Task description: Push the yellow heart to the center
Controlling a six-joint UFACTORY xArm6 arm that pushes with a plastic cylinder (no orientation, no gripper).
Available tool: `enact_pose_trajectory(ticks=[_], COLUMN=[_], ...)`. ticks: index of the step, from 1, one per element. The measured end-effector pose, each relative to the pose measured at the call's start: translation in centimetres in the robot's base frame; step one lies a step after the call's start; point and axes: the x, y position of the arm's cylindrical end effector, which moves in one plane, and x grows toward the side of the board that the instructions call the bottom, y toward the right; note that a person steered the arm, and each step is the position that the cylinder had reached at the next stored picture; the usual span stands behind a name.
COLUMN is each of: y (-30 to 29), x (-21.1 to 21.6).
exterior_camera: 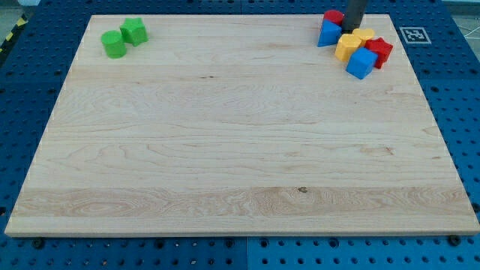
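Observation:
Two yellow blocks lie in a tight cluster at the view's top right: one (347, 46) lower left and one (364, 34) behind it. I cannot tell which of them is the heart. My tip (351, 28) comes down from the view's top edge and stands just above these yellow blocks, to the right of a blue block (328, 33). It looks to be touching or almost touching the yellows. A red block (332, 16) lies left of the rod.
A blue cube (361, 63) and a red block (379, 51) close the cluster on its lower right. Two green blocks, a cylinder (114, 45) and another (133, 31), sit at the top left. The wooden board (240, 150) lies on a blue pegboard.

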Motion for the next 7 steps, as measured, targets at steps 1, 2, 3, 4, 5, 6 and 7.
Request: enact_pose_trajectory(ticks=[1,2,3,4,5,6,7], y=[2.5,6.1,6.1,5.6,4.2,3.4,2.5], x=[-0.1,-0.3,-0.4,-0.3,0.2,0.2,1.0])
